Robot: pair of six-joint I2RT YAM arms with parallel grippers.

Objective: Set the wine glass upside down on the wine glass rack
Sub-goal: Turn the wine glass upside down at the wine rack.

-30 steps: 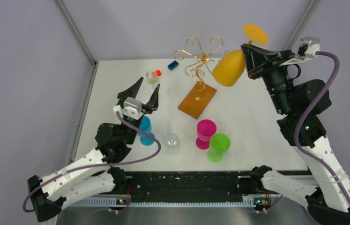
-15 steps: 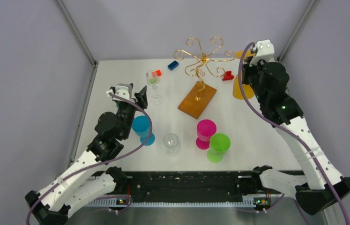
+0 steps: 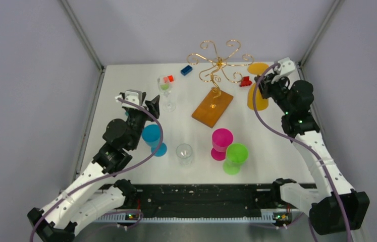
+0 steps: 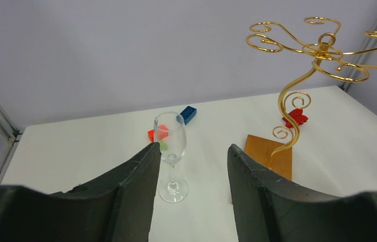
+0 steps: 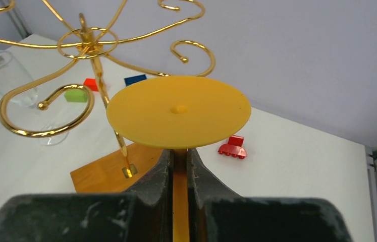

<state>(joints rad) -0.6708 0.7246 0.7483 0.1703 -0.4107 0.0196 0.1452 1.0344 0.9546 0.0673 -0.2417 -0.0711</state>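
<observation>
A yellow wine glass (image 3: 257, 98) hangs upside down, foot (image 5: 178, 111) uppermost. My right gripper (image 3: 266, 85) is shut on its stem (image 5: 179, 201) just under the foot. The glass is right beside the right-hand arms of the gold wire wine glass rack (image 3: 219, 63). In the right wrist view the foot sits level with the rack's curled arms (image 5: 88, 43) and clear of them. The rack's wooden base (image 3: 212, 108) lies on the table. My left gripper (image 4: 194, 147) stands open, pointing at a clear wine glass (image 4: 170, 143) upright just beyond its left fingertip.
A blue cup (image 3: 152, 137), a clear tumbler (image 3: 184, 153), a pink cup (image 3: 221, 141) and a green cup (image 3: 235, 156) stand in the near half. A blue brick (image 3: 186, 70) and a red brick (image 3: 246, 80) lie near the rack. Small red and green blocks (image 3: 168, 79) sit behind the clear glass.
My right arm has swung the yellow glass down from a high tilt to upside down beside the rack. The left arm has turned toward the clear glass, its jaws a little narrower.
</observation>
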